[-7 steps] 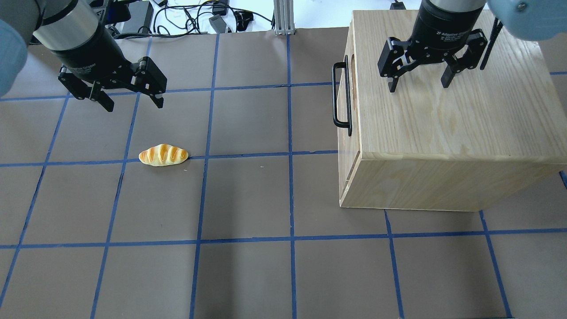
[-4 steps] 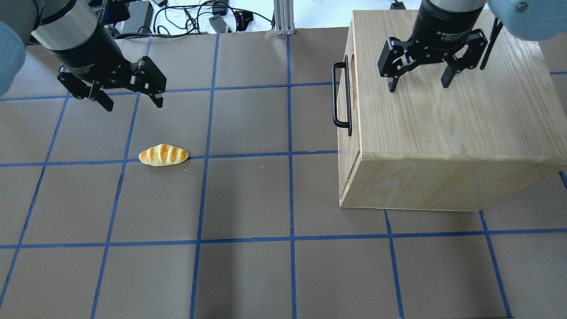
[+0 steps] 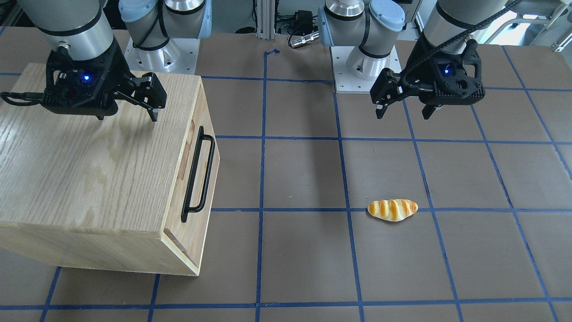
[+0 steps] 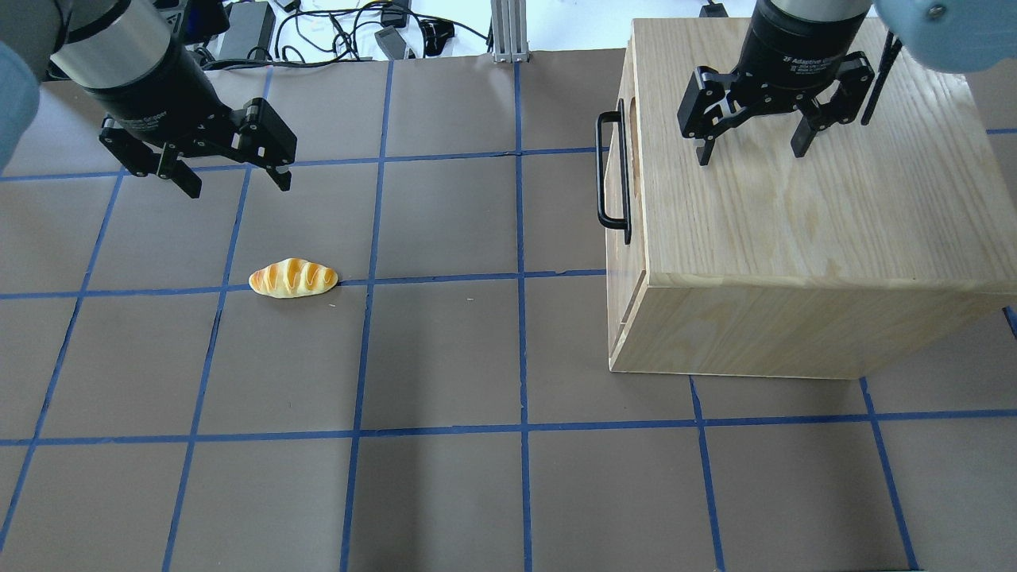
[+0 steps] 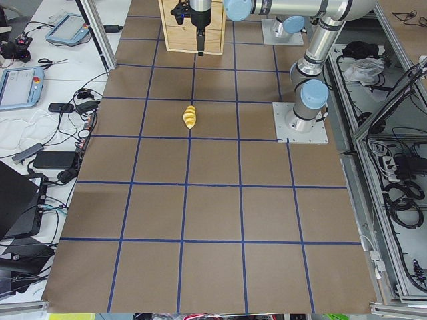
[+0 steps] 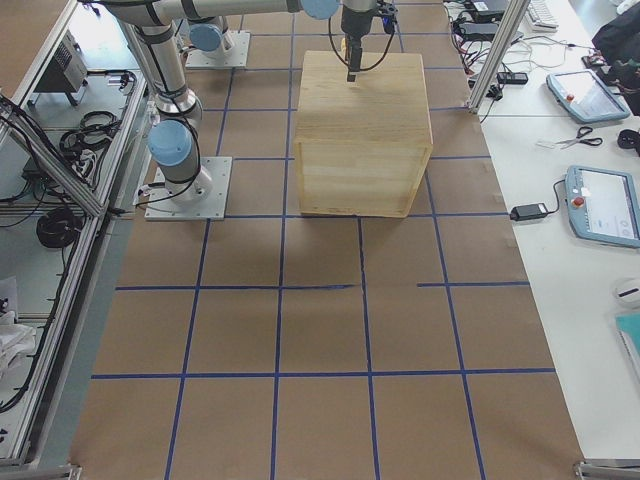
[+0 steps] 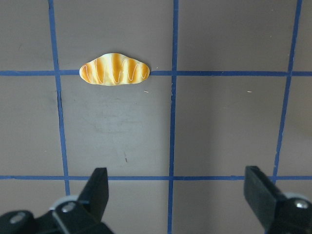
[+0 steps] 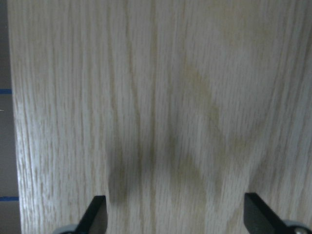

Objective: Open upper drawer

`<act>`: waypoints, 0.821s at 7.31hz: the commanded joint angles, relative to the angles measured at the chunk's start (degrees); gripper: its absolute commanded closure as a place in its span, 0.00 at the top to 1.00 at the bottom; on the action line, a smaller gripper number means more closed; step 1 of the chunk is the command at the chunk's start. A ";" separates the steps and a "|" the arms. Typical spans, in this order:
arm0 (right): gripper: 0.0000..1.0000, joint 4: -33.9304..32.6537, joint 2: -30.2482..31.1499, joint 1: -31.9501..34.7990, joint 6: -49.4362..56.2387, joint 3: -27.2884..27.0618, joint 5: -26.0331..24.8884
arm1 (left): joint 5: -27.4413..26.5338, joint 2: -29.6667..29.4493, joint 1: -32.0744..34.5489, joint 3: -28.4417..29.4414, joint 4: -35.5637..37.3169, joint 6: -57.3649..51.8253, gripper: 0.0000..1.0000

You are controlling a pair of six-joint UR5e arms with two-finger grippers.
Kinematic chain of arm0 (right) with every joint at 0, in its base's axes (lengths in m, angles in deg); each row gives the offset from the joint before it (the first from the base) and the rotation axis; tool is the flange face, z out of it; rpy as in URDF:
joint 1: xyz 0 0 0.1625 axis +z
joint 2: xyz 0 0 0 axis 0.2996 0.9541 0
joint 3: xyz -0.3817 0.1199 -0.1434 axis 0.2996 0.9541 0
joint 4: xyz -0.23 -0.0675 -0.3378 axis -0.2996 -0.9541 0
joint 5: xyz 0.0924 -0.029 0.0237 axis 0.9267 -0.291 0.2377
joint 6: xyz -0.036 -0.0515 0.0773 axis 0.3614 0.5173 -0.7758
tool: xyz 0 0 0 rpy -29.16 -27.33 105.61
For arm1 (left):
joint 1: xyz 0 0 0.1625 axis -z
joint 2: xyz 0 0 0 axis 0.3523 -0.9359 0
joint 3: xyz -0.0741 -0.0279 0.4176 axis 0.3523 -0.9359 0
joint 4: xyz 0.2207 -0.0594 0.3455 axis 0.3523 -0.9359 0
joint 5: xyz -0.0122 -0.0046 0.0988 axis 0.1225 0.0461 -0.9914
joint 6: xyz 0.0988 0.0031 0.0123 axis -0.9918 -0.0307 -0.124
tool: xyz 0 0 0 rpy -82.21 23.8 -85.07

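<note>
The upper drawer (image 4: 637, 208) is shut in the front of the oak-grain cabinet (image 4: 794, 206). Its black bar handle (image 4: 612, 171) faces the table's middle, and it also shows in the front-facing view (image 3: 198, 174). My right gripper (image 4: 751, 155) is open and empty. It hangs just above the cabinet's top, behind the handle, and its wrist view shows the wood top (image 8: 161, 97) and a strip of mat at the left. My left gripper (image 4: 238, 184) is open and empty above the bare mat, far to the left of the handle.
A toy bread roll (image 4: 293, 279) lies on the mat in front of the left gripper, and it also shows in the left wrist view (image 7: 115, 69). Cables and power bricks (image 4: 381, 32) lie beyond the table's far edge.
The left gripper has barely moved. The right gripper, the drawer and the roll have not moved.
</note>
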 commanded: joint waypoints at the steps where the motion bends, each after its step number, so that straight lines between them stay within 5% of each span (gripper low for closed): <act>1: 1.00 0.00 0.00 0.00 -0.06 0.02 0.00 | 0.17 0.00 -0.14 0.69 0.09 0.13 1.00; 6: 1.00 0.00 0.00 0.00 -0.06 0.02 0.00 | 0.00 0.44 -0.32 0.61 -0.35 0.31 1.00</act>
